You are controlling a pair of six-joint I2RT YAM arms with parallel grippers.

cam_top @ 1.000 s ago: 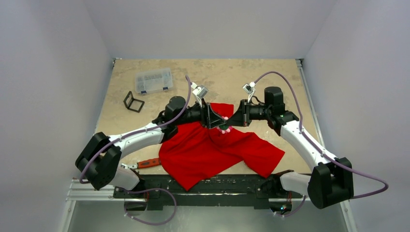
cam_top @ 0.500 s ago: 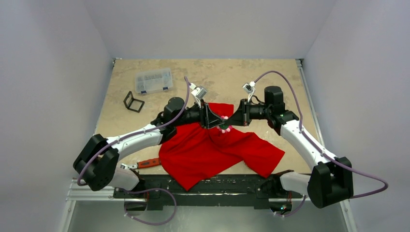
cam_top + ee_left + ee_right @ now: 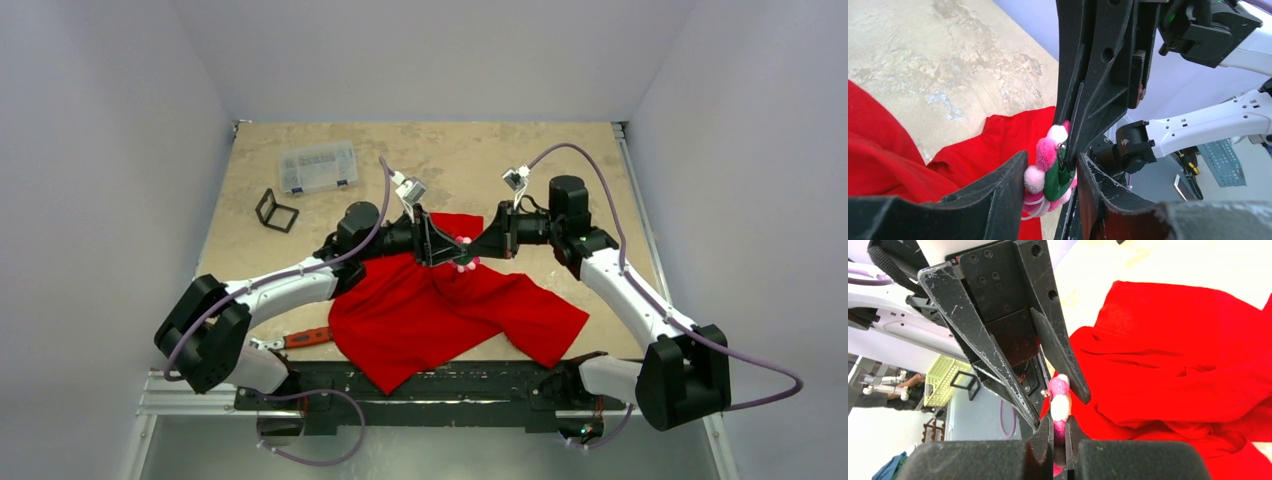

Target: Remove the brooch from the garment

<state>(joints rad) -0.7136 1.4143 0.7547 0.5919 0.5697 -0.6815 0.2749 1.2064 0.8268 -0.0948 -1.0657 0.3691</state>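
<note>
Right hand (image 3: 1058, 430): fingers pressed close together, pinching the brooch (image 3: 1047, 160) at their tips. Pink and white puffs poke out just past them.
Left hand (image 3: 1052, 162): fingers spread in a V, one on each side of the brooch and of the right hand's tips. One finger touches a pale pink puff and the other stands just beside the right hand's fingers. From where I stand it does not look clamped.
Meeting point: the two hands come tip to tip, the left reaching in from the left and the right from the right. They meet about mid-table, over the far part of the garment (image 3: 430, 315).
Brooch: a small cluster of pink and white puffs with a green piece and a thin white loop, held up between the hands. I cannot tell whether it is pinned to the cloth.
Garment: bright red and crumpled, spread over the near middle of the table (image 3: 450, 160). One fold runs up under the hands, one lobe lies out to the right, and a point lies over the black rail at the near edge.
Wrench (image 3: 305, 338): red-handled, near left, just beside the garment's left edge and partly hidden by the left arm.
Clear box (image 3: 318, 166): far left, lidded, well apart from the garment.
Black frame (image 3: 276, 211): small, near the box, on its near-left side.
</note>
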